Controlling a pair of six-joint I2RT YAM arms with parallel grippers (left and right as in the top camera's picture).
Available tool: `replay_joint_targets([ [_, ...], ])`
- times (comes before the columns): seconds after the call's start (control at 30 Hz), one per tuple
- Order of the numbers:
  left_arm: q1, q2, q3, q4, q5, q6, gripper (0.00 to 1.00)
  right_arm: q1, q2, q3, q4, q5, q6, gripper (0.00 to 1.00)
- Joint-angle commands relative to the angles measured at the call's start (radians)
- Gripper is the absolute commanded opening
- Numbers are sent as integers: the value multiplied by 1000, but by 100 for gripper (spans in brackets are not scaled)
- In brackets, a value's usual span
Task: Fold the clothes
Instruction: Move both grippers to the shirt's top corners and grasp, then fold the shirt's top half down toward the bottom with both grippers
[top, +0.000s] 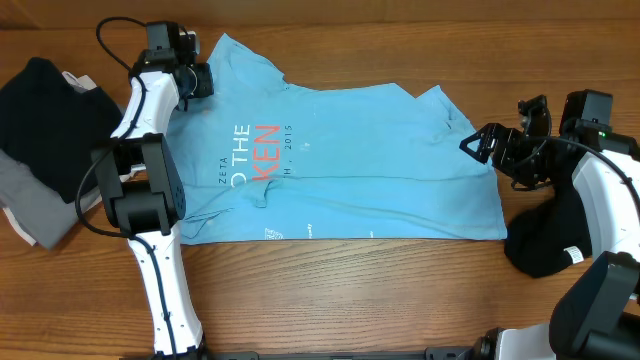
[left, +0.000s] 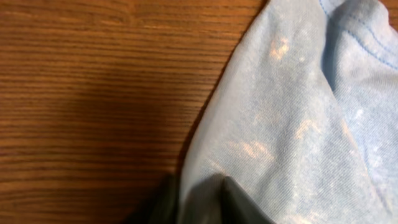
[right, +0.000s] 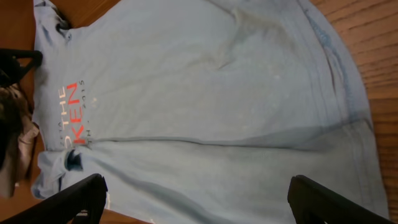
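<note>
I see the shirt (top: 370, 170) lying flat mid-tabletop (top: 350, 300), print up. At 3 o'clock my right end effector (top: 478, 143) is spread wide by its edge. At 11 o'clock my left end effector (top: 198, 80) is closing on the shirt's corner. Dark clothes (top: 45, 110) are piled at 9.

Light blue short-sleeved T-shirt (top: 370, 160), red and white lettering: one.
Black soft fabric garments: two, left black garment (top: 50, 110) and right black garment (top: 545, 240).
Grey fabric garment (top: 35, 205): one.
Pale fabric strip (top: 78, 82) at pile's edge: one; separate garment or not, cannot tell.
White-and-black robot arms: two, left arm (top: 150, 180) and right arm (top: 605, 200).
Brown wooden table (top: 350, 300): one.
</note>
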Motion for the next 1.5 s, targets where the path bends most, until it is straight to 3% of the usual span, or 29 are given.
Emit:
replay_joint_targets([
  [0.0, -14, 49, -5, -38, 34, -44, 13, -2, -9, 20, 19, 71, 48, 97],
  [0.07, -12, 49, -5, -45, 34, -81, 5, -2, 2, 20, 32, 93, 50, 97],
  [0.17, -13, 49, -5, -64, 41, -118, 4, -2, 18, 20, 77, 119, 54, 91],
  [0.23, -13, 49, -5, -74, 96, -117, 4, 2, 36, 20, 145, 181, 74, 85],
  [0.37, -11, 47, -5, -102, 257, -144, 4, 32, 109, 52, 236, 274, 73, 85],
  [0.7, -13, 44, -5, -213, 303, -143, 4, 159, 513, 509, 209, 307, -8, 91],
  [0.9, -13, 44, -5, -219, 291, -143, 5, 223, 647, 526, 378, 320, -40, 88],
  [1.13, -13, 44, -5, -222, 284, -143, 5, 248, 704, 524, 465, 362, -33, 66],
  [1.4, -13, 44, -5, -222, 285, -143, 5, 308, 733, 516, 460, 437, -33, 63],
  [1.47, -13, 44, -5, -224, 285, -143, 5, 327, 748, 516, 461, 504, -11, 53],
])
